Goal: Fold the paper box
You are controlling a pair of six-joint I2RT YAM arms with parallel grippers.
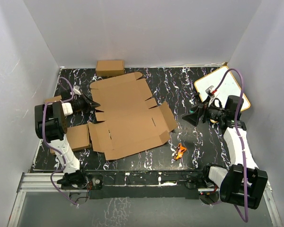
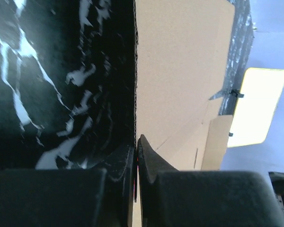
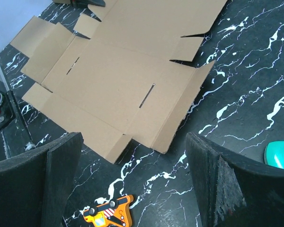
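Observation:
The paper box [image 1: 128, 116] lies as a flat brown die-cut cardboard sheet with flaps and slits across the middle of the black marbled table. My left gripper [image 1: 90, 104] is at the sheet's left edge. In the left wrist view its fingers [image 2: 149, 156] are pressed together on the thin corrugated edge of the paper box [image 2: 180, 71]. My right gripper [image 1: 189, 118] hovers to the right of the sheet, jaws wide apart and empty. The right wrist view looks down between its fingers [image 3: 61, 165] at the paper box [image 3: 113, 61] and the table.
One small ready-made cardboard box [image 1: 110, 67] stands at the back, another [image 1: 78, 137] by the left arm. A white board with tan rim [image 1: 222, 87] lies at the back right. An orange toy truck [image 1: 180, 151] sits near the sheet's front right corner.

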